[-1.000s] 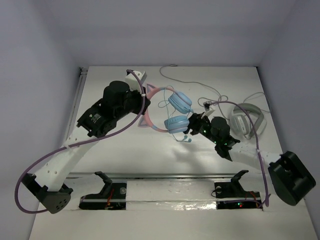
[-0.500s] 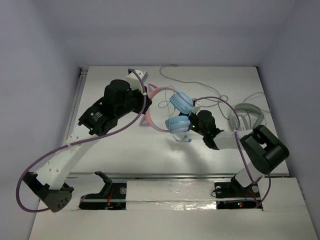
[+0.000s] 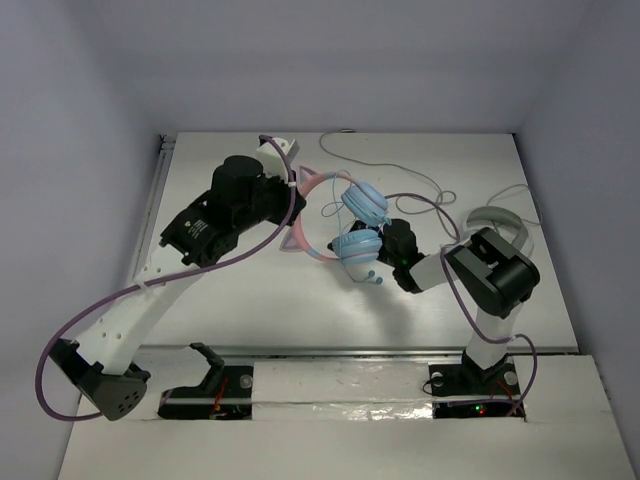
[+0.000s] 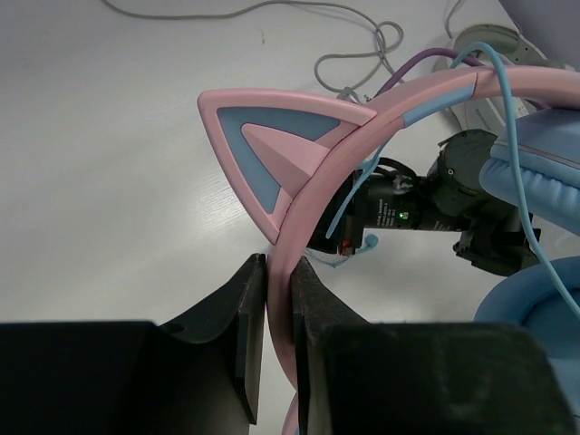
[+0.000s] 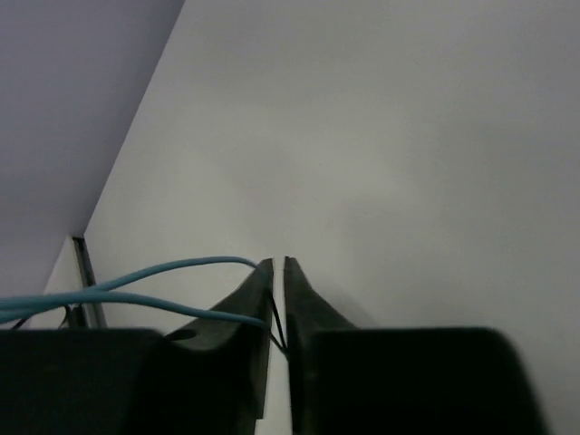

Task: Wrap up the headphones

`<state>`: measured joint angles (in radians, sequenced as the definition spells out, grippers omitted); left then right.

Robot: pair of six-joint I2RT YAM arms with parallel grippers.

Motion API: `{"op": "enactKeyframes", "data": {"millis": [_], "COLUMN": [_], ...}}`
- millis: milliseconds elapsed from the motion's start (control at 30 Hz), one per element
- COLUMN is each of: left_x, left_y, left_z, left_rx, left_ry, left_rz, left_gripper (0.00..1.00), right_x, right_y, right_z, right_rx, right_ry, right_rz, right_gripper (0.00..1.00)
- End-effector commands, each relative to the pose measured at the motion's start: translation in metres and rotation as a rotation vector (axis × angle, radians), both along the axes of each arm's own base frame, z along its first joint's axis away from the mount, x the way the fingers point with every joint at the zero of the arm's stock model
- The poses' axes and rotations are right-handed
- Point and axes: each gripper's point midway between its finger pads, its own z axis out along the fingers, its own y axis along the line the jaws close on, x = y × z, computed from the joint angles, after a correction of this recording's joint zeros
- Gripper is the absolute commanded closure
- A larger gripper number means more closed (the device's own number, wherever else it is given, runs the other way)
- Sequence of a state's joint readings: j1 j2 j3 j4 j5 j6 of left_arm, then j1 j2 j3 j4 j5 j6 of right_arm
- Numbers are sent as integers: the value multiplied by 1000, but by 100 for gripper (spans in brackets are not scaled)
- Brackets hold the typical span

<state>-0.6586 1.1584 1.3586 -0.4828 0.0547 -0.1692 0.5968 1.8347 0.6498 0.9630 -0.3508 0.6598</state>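
My left gripper [image 4: 276, 267] is clamped on the pink headband [image 4: 399, 100], jaws nearly together with the band between them, just below the cat ear [image 4: 272, 145]. That is where I'd want a hold. The band looks like stiff, springy plastic, narrow enough for the fingers and unlikely to be crushed. It is smooth, though, so I judge it could swivel in the pinch if the cable gets tugged hard.

The headphones [image 3: 348, 220] hang from my left gripper, in the air over mid-table [image 3: 250, 300]. The band is towards the left gripper and the two light-blue ear cups [image 3: 362, 203] are on the side of the right arm. They seem light. The cushions look soft and poor for gripping, so I'd leave them alone.

The thin pale-blue cable [image 5: 172, 268] is the limp part and will go wherever it is led. It loops over the cups and runs right into my right gripper [image 5: 278, 265]. Those fingers are all but closed and appear to pinch the cable at their tips, though the wrist view is dim. From above, that gripper is partly hidden by the cups, reaching in well below them.

Further right, partly behind the right arm, lie the white-grey headphones [image 3: 497, 211]. They stand apart from the pair I am working on.
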Motion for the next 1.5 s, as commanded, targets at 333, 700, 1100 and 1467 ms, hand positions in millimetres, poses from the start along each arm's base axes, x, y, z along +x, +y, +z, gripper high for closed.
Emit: {"op": "enactKeyframes", "data": {"millis": [333, 700, 1100, 1467], "left_x": [69, 132, 142, 120], "left_y": [24, 84, 129, 129], "left_z": [77, 58, 19, -27], "left_rx": [-143, -115, 39, 124], "left_ry": [-146, -141, -140, -69], "left_rz": [198, 472, 681, 664], "left_gripper": [100, 100, 100, 100], "right_x": [-71, -180, -255, -267], "right_y": [19, 46, 37, 19], "right_z": [27, 27, 59, 144], "right_rx": [102, -56, -321, -382], "right_ry": [73, 96, 41, -86], "right_rz": [-1, 91, 114, 119], "right_gripper": [100, 100, 100, 100]}}
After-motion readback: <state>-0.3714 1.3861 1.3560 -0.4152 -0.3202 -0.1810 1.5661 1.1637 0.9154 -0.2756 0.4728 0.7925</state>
